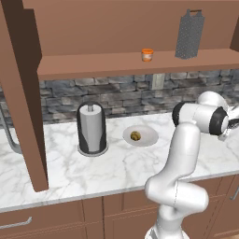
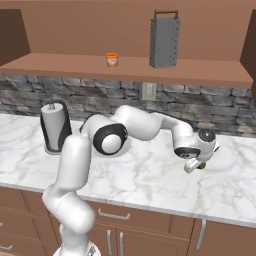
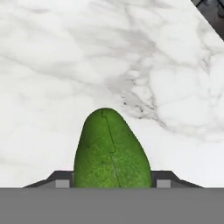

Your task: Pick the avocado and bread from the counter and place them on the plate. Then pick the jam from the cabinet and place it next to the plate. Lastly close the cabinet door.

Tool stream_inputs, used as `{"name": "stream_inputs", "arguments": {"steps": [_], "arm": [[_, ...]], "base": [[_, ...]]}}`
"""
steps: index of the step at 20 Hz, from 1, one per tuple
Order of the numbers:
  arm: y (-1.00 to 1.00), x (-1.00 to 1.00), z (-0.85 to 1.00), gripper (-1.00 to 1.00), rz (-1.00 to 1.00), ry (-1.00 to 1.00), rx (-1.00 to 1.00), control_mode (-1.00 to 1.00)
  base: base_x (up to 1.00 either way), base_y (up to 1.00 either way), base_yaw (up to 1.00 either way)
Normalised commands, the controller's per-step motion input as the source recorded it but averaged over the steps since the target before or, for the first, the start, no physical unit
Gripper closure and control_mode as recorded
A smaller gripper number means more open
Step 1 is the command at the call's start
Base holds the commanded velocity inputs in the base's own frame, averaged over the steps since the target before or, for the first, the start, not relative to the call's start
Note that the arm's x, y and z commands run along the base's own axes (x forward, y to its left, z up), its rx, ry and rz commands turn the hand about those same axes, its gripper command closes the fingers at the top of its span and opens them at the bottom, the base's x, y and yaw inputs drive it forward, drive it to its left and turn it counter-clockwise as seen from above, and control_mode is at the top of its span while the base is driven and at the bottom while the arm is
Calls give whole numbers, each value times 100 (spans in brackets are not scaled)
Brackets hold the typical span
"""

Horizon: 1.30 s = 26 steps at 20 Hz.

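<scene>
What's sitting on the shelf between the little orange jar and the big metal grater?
Nothing. In the right base view, the shelf board is bare wood between the jam and the grater. The left base view shows the same.

Bare counter (image 3: 52,65) beyond avocado (image 3: 111,151), plate (image 1: 150,135) (bread (image 1: 135,136) inside) well apart

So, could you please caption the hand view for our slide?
Green avocado between the fingers, over the white marble counter.

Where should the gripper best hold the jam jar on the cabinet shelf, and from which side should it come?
Probably grip the jam around its orange body, below the paler band, coming level from the open front of the cabinet. It stands upright and alone on the shelf, well apart from the grater, so both sides are free for the fingers.
</scene>
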Motion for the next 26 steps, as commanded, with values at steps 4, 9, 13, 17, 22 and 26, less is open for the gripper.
{"name": "stream_inputs", "arguments": {"steps": [4,9,13,17,22,26], "arm": [[11,-55,20,100,7,-23,3,-100],[31,-42,42,100,12,-21,8,-100],[49,-17,47,100,13,-27,4,-100],[53,-6,54,100,11,-26,4,-100],[65,0,49,100,8,-29,1,-100],[69,1,34,100,2,-9,0,-100]], "base": [[0,0,0],[0,0,0],[0,0,0],[0,0,0],[0,0,0],[0,0,0]]}}
